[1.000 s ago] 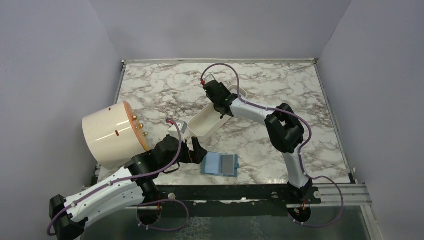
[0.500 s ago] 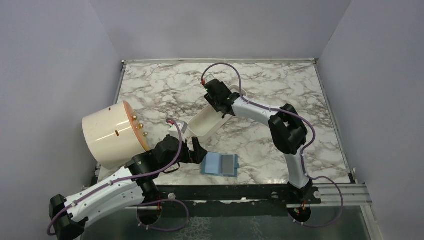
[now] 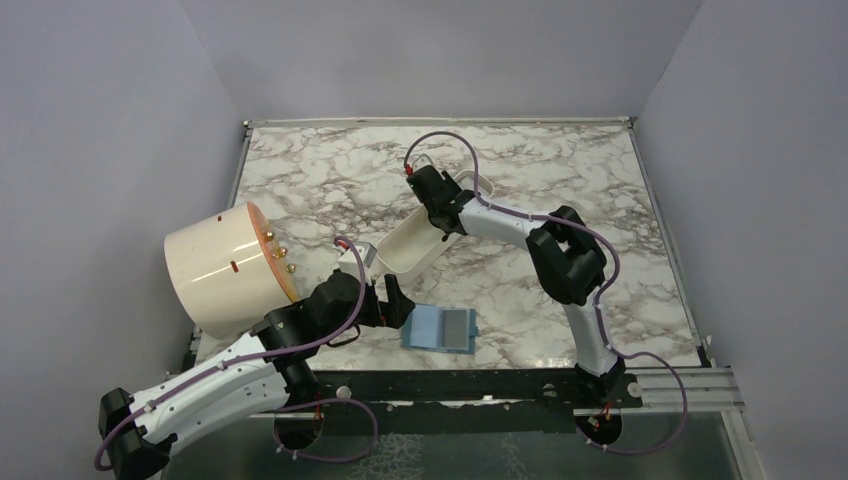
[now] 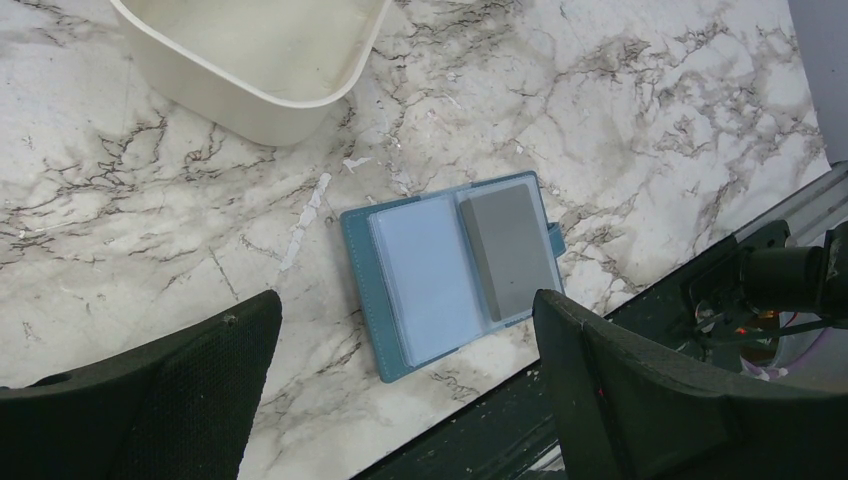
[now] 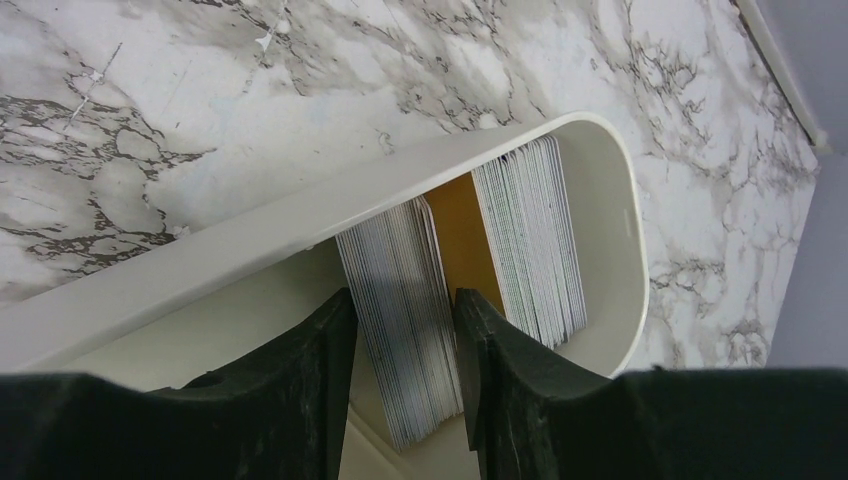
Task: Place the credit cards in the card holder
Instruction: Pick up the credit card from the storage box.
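Note:
The teal card holder [image 3: 428, 328] [image 4: 395, 300] lies open on the marble near the front edge, with a grey card [image 4: 508, 250] on its right page. My left gripper [image 3: 396, 302] [image 4: 403, 312] hovers over it, open and holding nothing. The credit cards [image 5: 400, 265] stand on edge in a white oblong tray [image 3: 410, 250] [image 5: 300, 215]. A gold card [image 5: 465, 235] and a second pale stack [image 5: 530, 240] sit behind the near stack. My right gripper [image 3: 441, 224] [image 5: 405, 315] reaches into the tray. Its two fingers press on either side of the near stack.
A big cream drum with an orange lid [image 3: 225, 268] lies on its side at the left, beside the left arm. The tray's near end [image 4: 250, 100] sits just beyond the card holder. The table's dark front rail [image 4: 640, 330] runs close by the holder.
The right wrist has shifted slightly over the tray's far end. The left arm and the card holder have not moved.

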